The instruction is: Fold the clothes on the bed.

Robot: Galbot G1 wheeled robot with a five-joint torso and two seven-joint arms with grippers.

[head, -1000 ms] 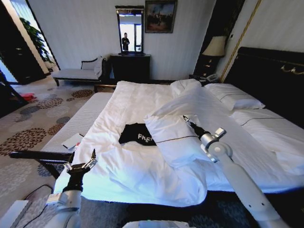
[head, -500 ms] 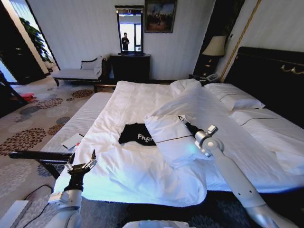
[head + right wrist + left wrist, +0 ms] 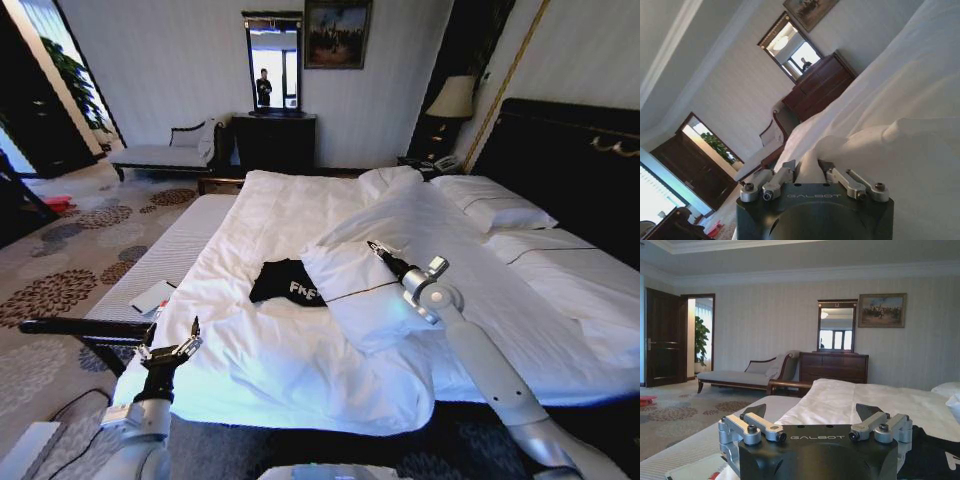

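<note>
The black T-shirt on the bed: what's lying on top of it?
A white pillow covers the T-shirt on one side, cutting off its white lettering. The covered part cannot be seen.

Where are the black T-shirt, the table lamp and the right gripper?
black T-shirt (image 3: pixel 285 281), head view, middle of its cloth.
table lamp (image 3: pixel 454 98), head view, its shade.
right gripper (image 3: pixel 372 246), head view, at its fingertips.

T-shirt (image 3: pixel 287 282): matt black cloth with white printed letters, lying crumpled on the duvet.
Duvet (image 3: pixel 270 345): smooth white cloth, creasing softly around the T-shirt.
Pillow (image 3: pixel 492 205): white cloth, smooth, sitting beyond the T-shirt by the headboard.
Headboard (image 3: pixel 575 160): dark wood, showing a slight gloss.
Left gripper (image 3: pixel 816 426): matt black plastic body, with brushed pale metal links shining.
Right gripper (image 3: pixel 812 172): same black plastic and pale metal, pressing against the duvet.
</note>
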